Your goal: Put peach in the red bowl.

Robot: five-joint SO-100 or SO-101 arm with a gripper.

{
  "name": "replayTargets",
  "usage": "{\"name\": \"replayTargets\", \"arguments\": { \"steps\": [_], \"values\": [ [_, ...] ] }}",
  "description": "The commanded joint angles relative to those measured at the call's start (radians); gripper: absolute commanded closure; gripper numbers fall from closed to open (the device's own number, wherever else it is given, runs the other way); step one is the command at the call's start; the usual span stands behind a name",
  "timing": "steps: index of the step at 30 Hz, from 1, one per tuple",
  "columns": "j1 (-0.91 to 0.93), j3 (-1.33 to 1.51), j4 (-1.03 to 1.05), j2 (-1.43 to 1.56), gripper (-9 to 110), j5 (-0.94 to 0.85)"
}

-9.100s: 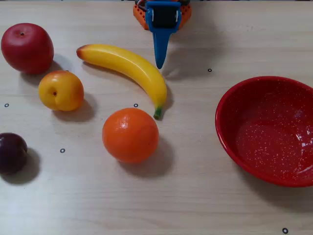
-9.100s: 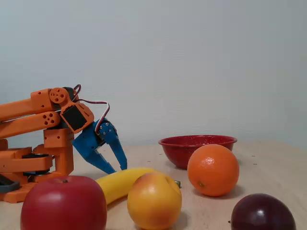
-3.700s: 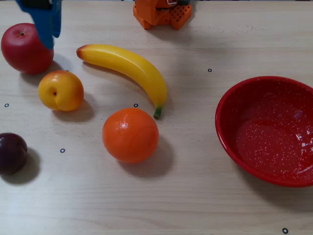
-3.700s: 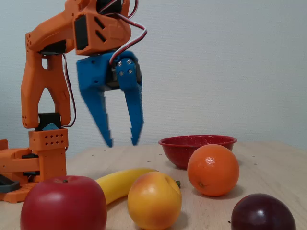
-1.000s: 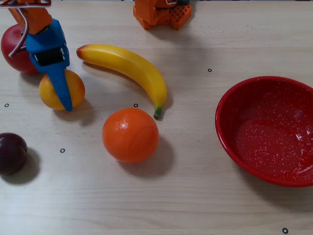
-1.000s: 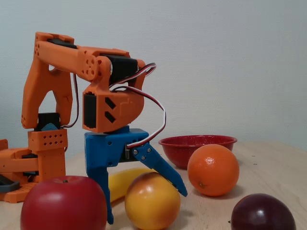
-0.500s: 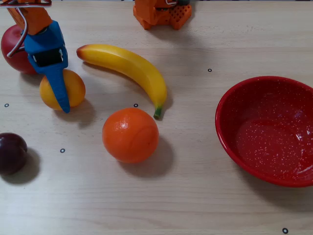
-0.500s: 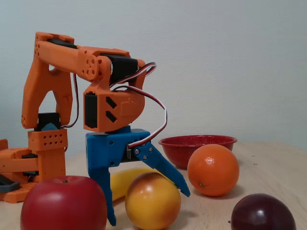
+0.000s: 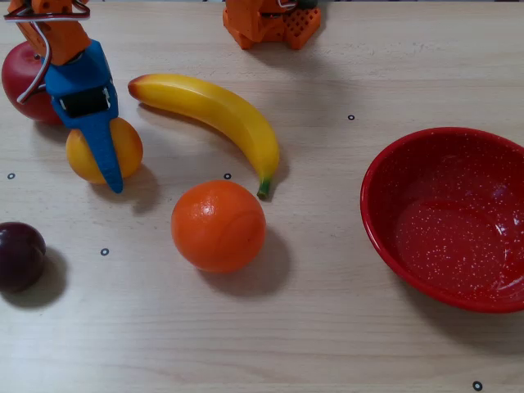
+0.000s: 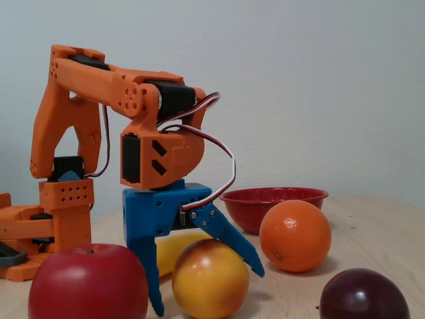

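Observation:
The peach [image 9: 127, 147] [image 10: 210, 282], yellow-orange with a reddish blush, lies on the table at the left of a fixed view [image 9: 127, 147]. My blue gripper [image 9: 102, 155] [image 10: 208, 291] is open and straddles it from above. One finger [image 10: 151, 279] stands upright behind the peach. The other finger [image 10: 232, 242] slants over its top toward the orange. The red bowl [image 9: 377, 221] [image 10: 265, 198], speckled white inside, sits empty at the right of a fixed view [image 9: 377, 221], far from the gripper.
A red apple [image 9: 18, 78] [image 10: 86, 282] sits close beside the peach, partly under the arm. A banana [image 9: 213, 115], an orange [image 9: 219, 225] [image 10: 295, 236] and a dark plum [image 9: 18, 255] [image 10: 363, 296] lie around. The orange arm base [image 9: 270, 20] stands at the table's far edge.
Over the last second the gripper has only shifted slightly over the peach, settling a little lower and staying open astride it. The peach has barely moved.

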Motion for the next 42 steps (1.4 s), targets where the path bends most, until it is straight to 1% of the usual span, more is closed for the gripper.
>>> {"name": "replayTargets", "arguments": {
  "steps": [1,22,27,32,34,38,40,42],
  "values": [
    [-0.023,-0.044,-0.018,0.040,55,-0.009],
    [-0.026,-0.046,-0.029,0.031,63,-0.023],
    [-0.028,-0.044,-0.031,0.031,67,-0.032],
    [-0.029,-0.043,-0.028,0.029,75,-0.054],
    [-0.029,-0.043,-0.023,0.028,80,-0.072],
    [-0.032,-0.043,-0.018,0.026,85,-0.083],
    [-0.034,-0.041,-0.017,0.025,91,-0.098],
    [-0.037,-0.037,-0.009,0.025,101,-0.124]
  ]
}}
